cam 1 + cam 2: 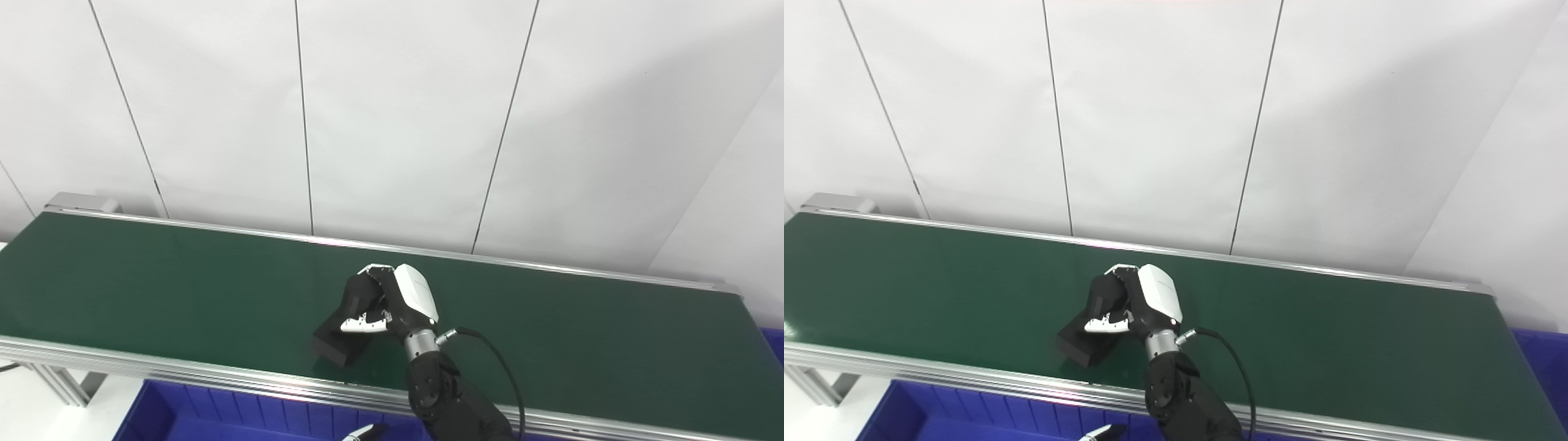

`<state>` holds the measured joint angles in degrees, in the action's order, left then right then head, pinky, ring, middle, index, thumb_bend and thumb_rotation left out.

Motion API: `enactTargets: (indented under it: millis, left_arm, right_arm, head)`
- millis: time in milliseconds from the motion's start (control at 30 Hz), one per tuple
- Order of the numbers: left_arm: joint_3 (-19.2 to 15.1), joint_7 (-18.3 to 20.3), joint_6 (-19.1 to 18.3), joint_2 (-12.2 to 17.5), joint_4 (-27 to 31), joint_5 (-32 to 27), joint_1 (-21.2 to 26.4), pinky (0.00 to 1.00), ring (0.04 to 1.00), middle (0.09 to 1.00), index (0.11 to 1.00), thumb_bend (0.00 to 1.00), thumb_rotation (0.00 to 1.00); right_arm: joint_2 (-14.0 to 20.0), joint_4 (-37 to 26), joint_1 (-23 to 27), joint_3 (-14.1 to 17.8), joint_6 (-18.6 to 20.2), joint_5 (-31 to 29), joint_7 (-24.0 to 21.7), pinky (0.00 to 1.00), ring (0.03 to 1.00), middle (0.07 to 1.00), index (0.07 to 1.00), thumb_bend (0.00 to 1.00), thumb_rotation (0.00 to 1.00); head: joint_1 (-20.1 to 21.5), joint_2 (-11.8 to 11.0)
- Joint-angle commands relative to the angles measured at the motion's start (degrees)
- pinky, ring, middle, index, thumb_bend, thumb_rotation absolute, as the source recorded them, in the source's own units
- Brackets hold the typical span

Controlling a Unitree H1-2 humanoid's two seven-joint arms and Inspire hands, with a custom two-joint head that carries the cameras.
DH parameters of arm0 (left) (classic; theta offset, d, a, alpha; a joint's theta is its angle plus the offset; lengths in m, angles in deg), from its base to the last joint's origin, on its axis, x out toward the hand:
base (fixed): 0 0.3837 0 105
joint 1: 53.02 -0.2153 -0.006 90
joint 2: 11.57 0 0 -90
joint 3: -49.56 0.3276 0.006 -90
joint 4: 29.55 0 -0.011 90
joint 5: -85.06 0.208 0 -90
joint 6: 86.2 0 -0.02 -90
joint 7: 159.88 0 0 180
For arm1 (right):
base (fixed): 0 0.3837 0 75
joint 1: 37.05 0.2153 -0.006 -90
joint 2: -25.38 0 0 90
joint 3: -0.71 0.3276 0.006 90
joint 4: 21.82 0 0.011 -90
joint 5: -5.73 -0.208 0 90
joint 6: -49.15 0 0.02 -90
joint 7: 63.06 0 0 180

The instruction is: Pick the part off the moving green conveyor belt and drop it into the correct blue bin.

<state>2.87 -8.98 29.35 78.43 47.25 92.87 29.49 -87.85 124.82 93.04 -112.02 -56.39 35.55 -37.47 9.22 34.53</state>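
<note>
Left eye view: right hand grips black part.

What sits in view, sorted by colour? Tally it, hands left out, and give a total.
Green: 1 conveyor belt
Black: 1 part
Blue: 2 bins, one at the near edge, one at the right edge
Total: 4
</note>
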Motion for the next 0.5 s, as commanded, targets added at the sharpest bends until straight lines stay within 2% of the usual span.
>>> enactTargets:
  millis: [0,133,200,367,467]
  left_arm:
    - [0.79,-1.75,1.38,0.41,1.67,1.89,0.43,0.8,0.856,0.879,0.845,0.84,0.88]
    - [1.37,-3.54,1.38,0.54,2.95,3.27,-0.03,0.84,0.863,0.88,0.855,0.84,0.91]
    - [1.37,-3.31,1.38,0.47,3.55,2.87,-0.38,0.84,0.867,0.884,0.863,0.82,0.92]
    - [0.41,-2.05,1.38,-0.01,5.1,1.56,-1.58,0.84,0.867,0.888,0.869,0.79,0.92]
    - [-0.52,-0.63,1.38,-0.41,6.1,0.72,-2.04,0.84,0.868,0.89,0.87,0.77,0.9]
  right_arm:
    - [0.66,-7.91,-0.25,1.25,-0.42,-0.87,-0.66,0.38,0.418,0.538,0.496,0.51,0.0]
    - [3.6,-29.58,-9.66,3.45,6.26,-2.31,-7.09,0.37,0.424,0.551,0.49,0.51,0.0]
    - [5.07,-38.08,-14.0,4.72,7.2,-3.51,-9.23,0.36,0.431,0.561,0.478,0.51,0.0]
    - [8.85,-54.33,-23.29,8.05,9.11,-5.98,-14.15,0.4,0.44,0.547,0.468,0.51,0.0]
    - [10.25,-61.51,-27.62,9.74,10.61,-7.0,-16.47,0.36,0.433,0.545,0.465,0.51,0.0]
  head:
    - [-0.05,-0.02]
    - [0.12,2.94]
    - [-0.38,3.88]
    - [-1.51,6.18]
    - [-2.65,7.99]
